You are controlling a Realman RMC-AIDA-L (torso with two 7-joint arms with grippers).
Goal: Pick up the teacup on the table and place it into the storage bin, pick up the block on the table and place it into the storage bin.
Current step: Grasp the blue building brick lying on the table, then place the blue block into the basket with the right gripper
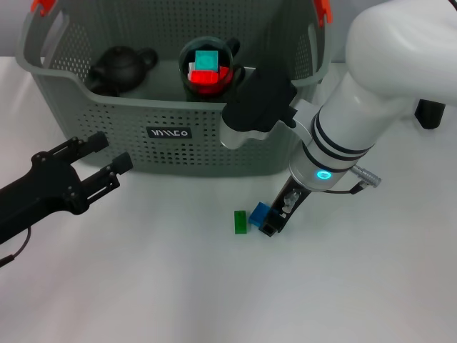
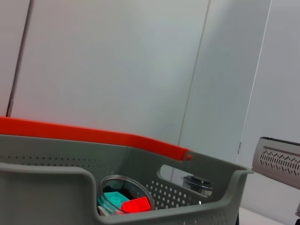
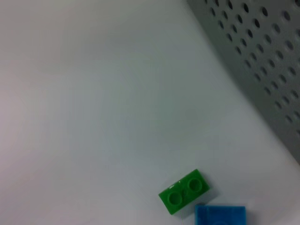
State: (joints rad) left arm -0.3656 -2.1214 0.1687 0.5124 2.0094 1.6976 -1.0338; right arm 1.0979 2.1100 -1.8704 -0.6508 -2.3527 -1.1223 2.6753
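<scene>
Down on the desk in front of the storage bin (image 1: 107,136), the right gripper (image 1: 275,218) pinches the blue block (image 1: 260,213), green block (image 1: 240,222) just beside. Teacup (image 1: 208,69) is already binned, so next: lift over the rim. Left gripper (image 1: 107,163) idles, spread

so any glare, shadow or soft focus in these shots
Head view: even light, soft shadow under the right gripper beside the small blue block; the left gripper hovers in front of the bin. Right wrist view: green two-stud brick slightly soft. Left wrist view: grey perforated storage bin rim close and sharp.
</scene>
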